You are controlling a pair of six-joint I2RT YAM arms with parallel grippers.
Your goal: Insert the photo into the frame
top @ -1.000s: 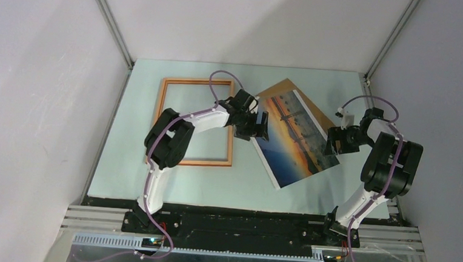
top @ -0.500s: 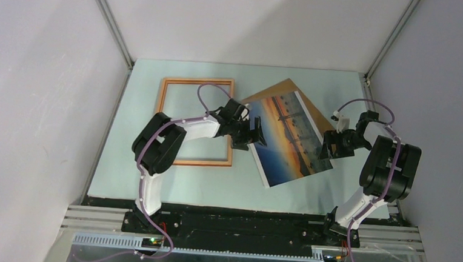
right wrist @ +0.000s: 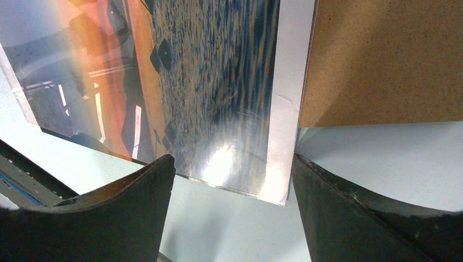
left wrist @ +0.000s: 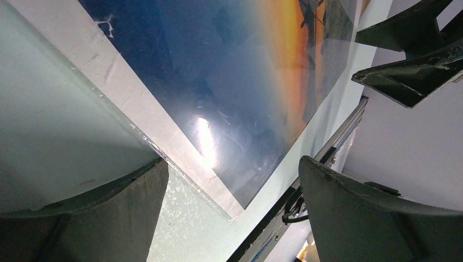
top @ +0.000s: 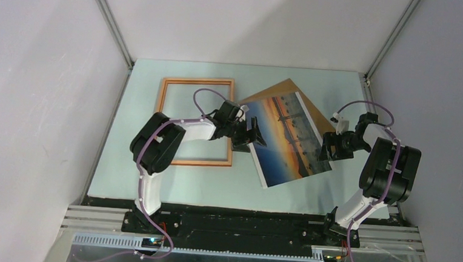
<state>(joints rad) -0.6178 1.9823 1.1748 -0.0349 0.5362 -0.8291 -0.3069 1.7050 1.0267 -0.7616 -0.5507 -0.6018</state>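
Photo (top: 289, 140) lies flat and skewed, right of centre. Its far part rests on the brown backing board (top: 285, 86), its near corner on the bare table (top: 153, 181). Frame (top: 197, 80) lies flat just to its left, nothing in it.

Both my grippers are wide open and hold the photo between them. Left gripper (top: 250, 132) straddles the photo's left edge; right gripper (top: 328, 148) is at its right edge.

Risks:
- Thin, glossy print, so pads could skid or crease the border.
- A drag may take the board along.
- My left arm hangs over the frame's right rail and could knock it.

Open table on the near side; right wall is close.
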